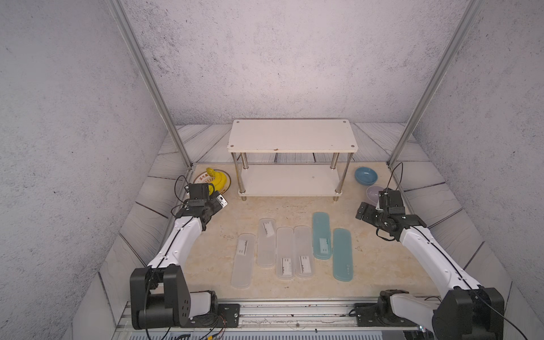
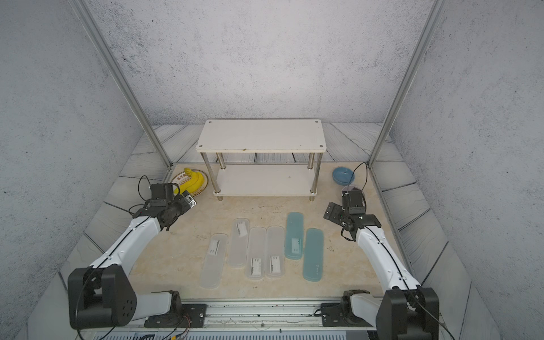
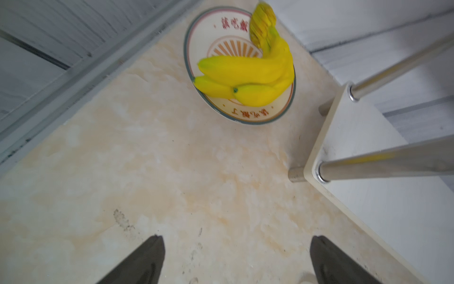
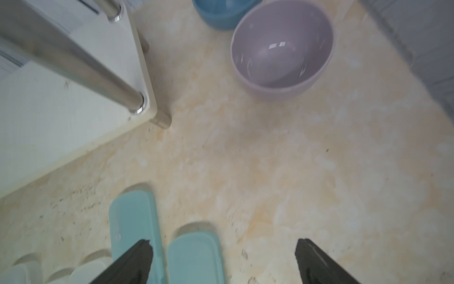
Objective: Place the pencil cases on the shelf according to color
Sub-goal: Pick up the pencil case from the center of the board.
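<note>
Six pencil cases [image 1: 285,253], four clear and two teal, are lying toward the bench's [image 1: 265,212] front edge; one shelf [image 1: 291,135] is standing behind; left gripper [image 3: 237,238] and right gripper [image 4: 223,241] are gaping, jaws apart

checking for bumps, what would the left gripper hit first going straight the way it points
Probably the bare table straight ahead of the left gripper; the plate of bananas lies off its line.

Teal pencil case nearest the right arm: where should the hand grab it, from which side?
Likely across its narrow width at mid-length, from straight above: the teal pencil case lies flat and long. The open right hand is nearest; the other teal case sits close beside.
</note>
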